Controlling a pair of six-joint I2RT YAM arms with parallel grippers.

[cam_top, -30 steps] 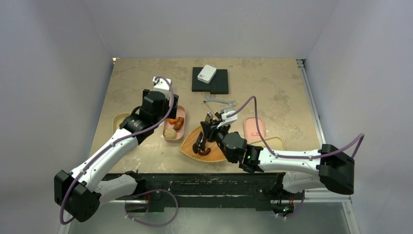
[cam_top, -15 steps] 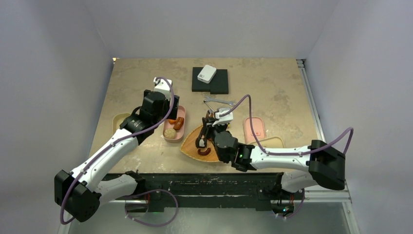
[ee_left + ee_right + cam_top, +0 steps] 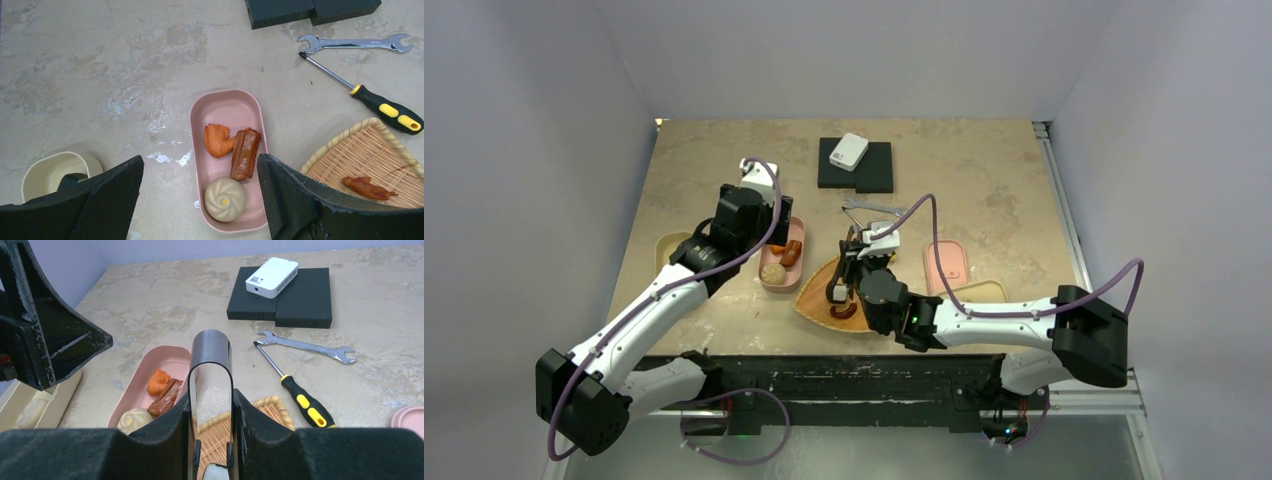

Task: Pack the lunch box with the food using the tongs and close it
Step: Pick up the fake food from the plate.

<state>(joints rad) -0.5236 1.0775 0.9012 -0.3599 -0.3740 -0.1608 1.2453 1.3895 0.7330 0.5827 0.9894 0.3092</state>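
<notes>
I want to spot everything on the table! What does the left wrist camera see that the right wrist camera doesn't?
Only the left wrist: a reddish-brown food piece lying on the woven bamboo tray. Only the right wrist: bent metal tongs squeezed between the right fingers, a small white box on black foam pads, the edge of a pink lid. Both: the pink oval lunch box, silver wrench, yellow-and-black-handled screwdriver.

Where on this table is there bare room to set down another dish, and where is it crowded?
Bare: the far-left stretch between the black pads and the table edge, and the far-right stretch beyond the wrench and pink lid. Crowded: the middle, where pink lunch box, woven tray and screwdriver sit close together.
</notes>
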